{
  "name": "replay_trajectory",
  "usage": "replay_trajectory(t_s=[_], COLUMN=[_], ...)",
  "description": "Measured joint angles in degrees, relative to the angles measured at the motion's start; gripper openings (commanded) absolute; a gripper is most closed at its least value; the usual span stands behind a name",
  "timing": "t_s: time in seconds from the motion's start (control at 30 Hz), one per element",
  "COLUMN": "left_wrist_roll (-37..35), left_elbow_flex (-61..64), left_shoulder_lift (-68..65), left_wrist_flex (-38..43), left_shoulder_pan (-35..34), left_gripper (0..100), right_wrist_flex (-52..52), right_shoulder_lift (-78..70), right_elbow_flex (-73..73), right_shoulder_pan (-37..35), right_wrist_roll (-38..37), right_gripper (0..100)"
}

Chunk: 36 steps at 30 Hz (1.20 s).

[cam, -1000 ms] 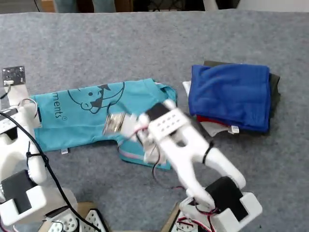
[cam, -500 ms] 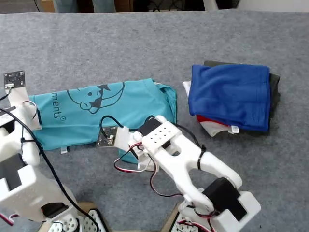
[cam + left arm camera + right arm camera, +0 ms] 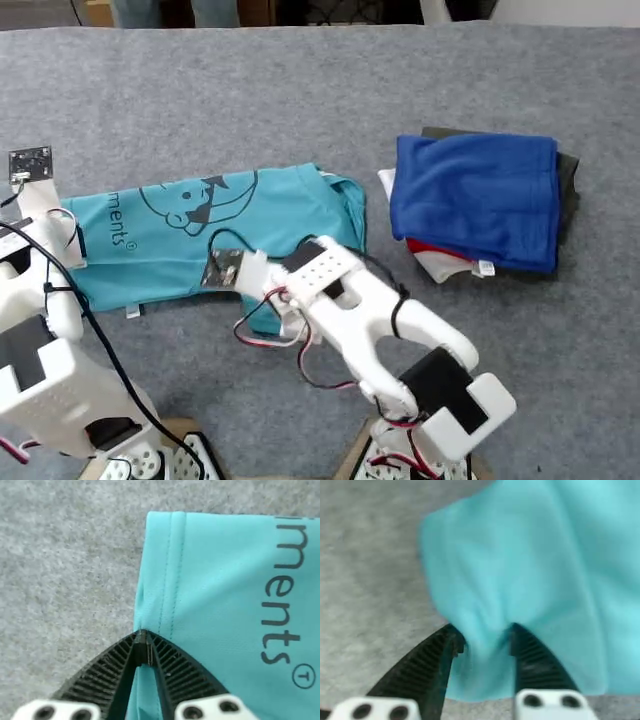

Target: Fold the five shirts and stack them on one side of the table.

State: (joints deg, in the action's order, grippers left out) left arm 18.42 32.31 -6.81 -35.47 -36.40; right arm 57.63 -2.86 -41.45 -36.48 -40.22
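A teal shirt with a dark print lies flat on the left half of the table. My left gripper is shut on its hem at the left corner; in the high view that arm stands at the shirt's left end. My right gripper is open, its jaws standing on either side of a bunched fold of the teal shirt. In the high view the right arm leans over the shirt's near edge, hiding the gripper and the cloth under it.
A stack of folded shirts stands at the right, a blue shirt on top, with red, white and dark ones beneath. The grey felt table spreads wide behind the teal shirt. Both arm bases sit at the near edge.
The right arm swung left and down onto the shirt's near edge, covering the folded flap there. The left arm sank and shifted at the shirt's left end.
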Motion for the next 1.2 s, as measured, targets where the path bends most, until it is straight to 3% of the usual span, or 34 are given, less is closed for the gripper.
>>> replay_trajectory(t_s=[0.23,0.4,0.73,1.2], left_wrist_roll=[0.0,0.0,0.0,0.0], left_elbow_flex=[0.0,0.0,0.0,0.0], left_shoulder_lift=[0.0,0.0,0.0,0.0], left_wrist_flex=[0.0,0.0,0.0,0.0], left_shoulder_pan=[0.0,0.0,0.0,0.0], left_gripper=[3,3,3,3], right_wrist_flex=[0.1,9.8,31.3,42.5], right_shoulder_lift=[-1.8,-4.7,-11.9,-43.3], right_elbow_flex=[3.4,11.1,40.4,84.0], right_shoulder_pan=[4.7,4.7,9.1,10.7], right_wrist_roll=[0.3,0.2,-9.9,-17.4], right_gripper=[1.4,1.4,1.4,1.5])
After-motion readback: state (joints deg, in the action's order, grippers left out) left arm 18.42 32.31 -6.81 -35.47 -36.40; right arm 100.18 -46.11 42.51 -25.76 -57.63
